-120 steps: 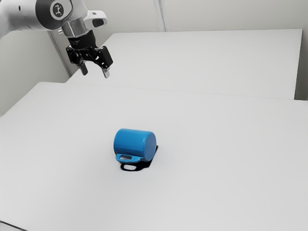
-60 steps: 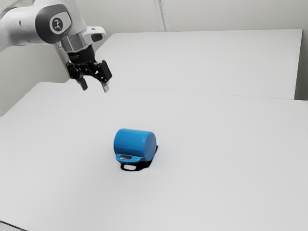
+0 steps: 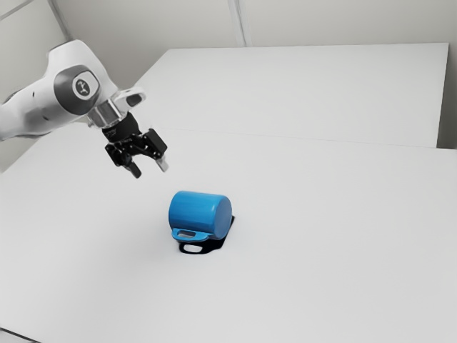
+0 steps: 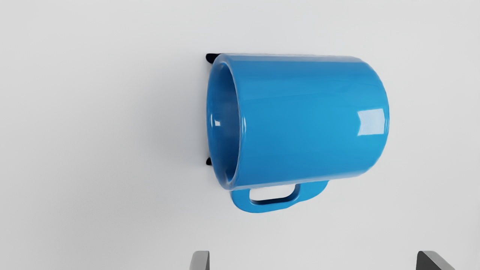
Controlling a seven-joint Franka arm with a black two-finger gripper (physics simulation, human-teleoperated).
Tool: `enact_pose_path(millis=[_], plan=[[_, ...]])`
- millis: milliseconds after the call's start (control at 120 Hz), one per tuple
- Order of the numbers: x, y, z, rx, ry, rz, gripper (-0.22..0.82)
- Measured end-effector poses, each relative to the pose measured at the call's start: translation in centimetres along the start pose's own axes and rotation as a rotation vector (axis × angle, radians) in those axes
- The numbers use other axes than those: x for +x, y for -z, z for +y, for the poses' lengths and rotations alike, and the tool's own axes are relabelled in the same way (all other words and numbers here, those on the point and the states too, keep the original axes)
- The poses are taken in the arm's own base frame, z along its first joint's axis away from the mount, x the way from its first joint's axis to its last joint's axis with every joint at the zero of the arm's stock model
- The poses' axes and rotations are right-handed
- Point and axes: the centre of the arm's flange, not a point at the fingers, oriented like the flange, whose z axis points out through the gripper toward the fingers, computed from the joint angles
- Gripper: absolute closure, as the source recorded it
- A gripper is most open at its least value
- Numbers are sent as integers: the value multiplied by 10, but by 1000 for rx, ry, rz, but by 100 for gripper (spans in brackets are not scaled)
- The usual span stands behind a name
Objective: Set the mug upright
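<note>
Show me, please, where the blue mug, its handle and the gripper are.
Blue mug (image 4: 300, 120): wrist view, on the side of its body.
Handle (image 4: 242, 201): wrist view, on its rounded corner.
Gripper (image 3: 150, 171): exterior view, midway between its fingers' tips.

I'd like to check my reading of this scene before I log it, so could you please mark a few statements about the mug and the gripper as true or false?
1. The mug lies on its side on the table. True.
2. The mug opens toward the exterior view's right. False: it opens toward that view's left.
3. The handle is blue. True.
4. The gripper is open. True.
5. The gripper is touching the handle. False: it is clear of the mug.
</note>
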Motion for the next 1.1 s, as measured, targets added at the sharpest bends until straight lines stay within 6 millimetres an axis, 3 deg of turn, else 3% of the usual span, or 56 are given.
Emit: enact_pose_path(millis=[358,617,817,1100], plan=[[-4,-73,-43,-251,38,59,0],[6,-105,-71,-362,24,113,0],[11,-137,-68,-458,-13,143,0],[6,-164,-68,-619,-18,221,1]])
